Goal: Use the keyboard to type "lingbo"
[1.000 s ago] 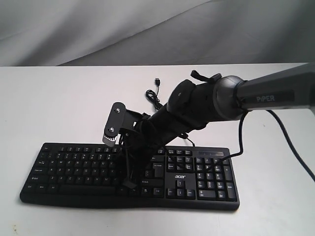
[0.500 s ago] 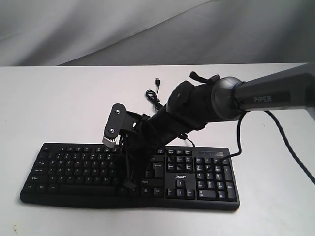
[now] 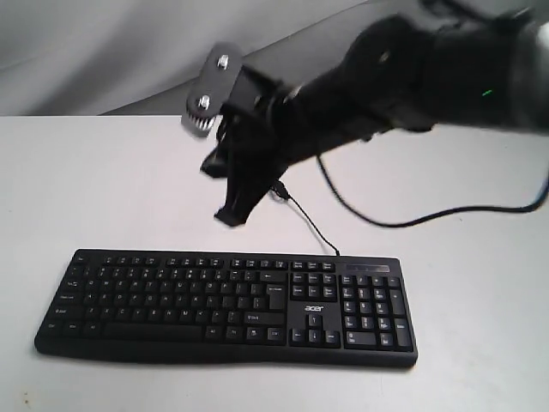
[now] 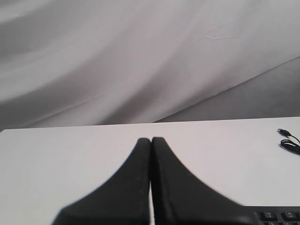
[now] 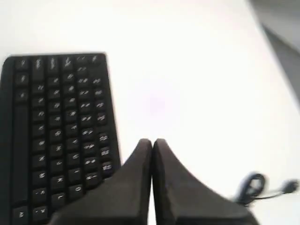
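The wide black keyboard (image 3: 227,306) with white legends and an "acer" logo lies flat near the table's front edge. My right gripper (image 3: 230,215) hangs shut above the table just behind the keyboard's back edge, tips pointing down, touching nothing. In the right wrist view the shut right gripper (image 5: 152,140) sits beside the keyboard (image 5: 56,131), with nothing between the fingers. My left gripper (image 4: 151,139) is shut and empty over bare table; a corner of the keyboard (image 4: 279,216) shows beside it. The left arm is out of the exterior view.
The keyboard's thin black USB cable (image 3: 307,223) runs back from the keyboard under the right arm; its coil and plug (image 4: 288,140) lie on the white table (image 3: 103,189). A grey cloth backdrop (image 3: 103,51) hangs behind. The right arm's cable (image 3: 446,215) droops over the table.
The right arm has lifted up and back off the keys; its fingertips, which were down on the keyboard's middle, now hang above the table behind it. The keyboard stayed put.
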Available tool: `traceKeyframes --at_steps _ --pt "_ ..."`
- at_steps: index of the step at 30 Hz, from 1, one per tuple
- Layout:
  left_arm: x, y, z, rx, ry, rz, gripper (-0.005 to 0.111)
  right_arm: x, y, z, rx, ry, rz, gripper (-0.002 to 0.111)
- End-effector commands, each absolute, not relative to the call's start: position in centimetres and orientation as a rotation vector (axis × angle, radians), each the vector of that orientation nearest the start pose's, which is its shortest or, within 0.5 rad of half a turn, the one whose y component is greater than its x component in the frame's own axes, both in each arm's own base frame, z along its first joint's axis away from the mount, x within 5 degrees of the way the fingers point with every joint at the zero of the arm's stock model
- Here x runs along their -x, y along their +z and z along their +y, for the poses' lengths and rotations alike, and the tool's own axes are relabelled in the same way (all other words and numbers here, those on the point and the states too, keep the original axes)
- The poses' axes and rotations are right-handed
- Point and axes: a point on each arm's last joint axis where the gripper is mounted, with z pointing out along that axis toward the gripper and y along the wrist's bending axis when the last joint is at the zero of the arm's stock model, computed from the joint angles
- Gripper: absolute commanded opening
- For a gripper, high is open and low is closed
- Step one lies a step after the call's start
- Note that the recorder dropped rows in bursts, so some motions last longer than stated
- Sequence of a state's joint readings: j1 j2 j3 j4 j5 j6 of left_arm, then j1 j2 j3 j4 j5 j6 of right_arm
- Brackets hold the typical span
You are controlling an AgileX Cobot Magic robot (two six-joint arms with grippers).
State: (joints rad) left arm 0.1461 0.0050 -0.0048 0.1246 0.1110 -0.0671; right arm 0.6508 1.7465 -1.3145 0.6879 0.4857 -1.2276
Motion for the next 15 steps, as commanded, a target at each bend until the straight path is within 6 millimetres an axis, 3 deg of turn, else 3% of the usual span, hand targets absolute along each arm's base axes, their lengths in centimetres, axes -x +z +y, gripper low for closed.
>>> traceKeyframes --at_steps 1,2,4,10,12,15 --pt "-5.6 20.4 0.9 0.077 0.162 1.584 0.001 -25.3 37.0 20.9 1.258 0.288 1.600 0.000" --pt "-5.6 20.4 0.9 0.077 0.162 1.584 0.001 -23.3 39.4 19.0 1.188 0.254 1.522 0.000" --pt "-5.6 20.4 0.9 0.077 0.162 1.584 0.001 -20.2 42.1 16.1 1.100 0.221 1.435 0.000" --pt "-5.6 20.4 0.9 0.077 0.162 1.584 0.001 -10.6 48.7 9.4 0.912 0.186 1.133 0.000" --pt "-5.6 20.4 0.9 0.077 0.162 1.584 0.001 -7.1 50.9 6.4 0.696 0.269 1.038 0.000" --pt "-5.6 20.4 0.9 0.077 0.162 1.584 0.001 -2.9 50.8 2.6 0.572 0.311 1.084 0.000"
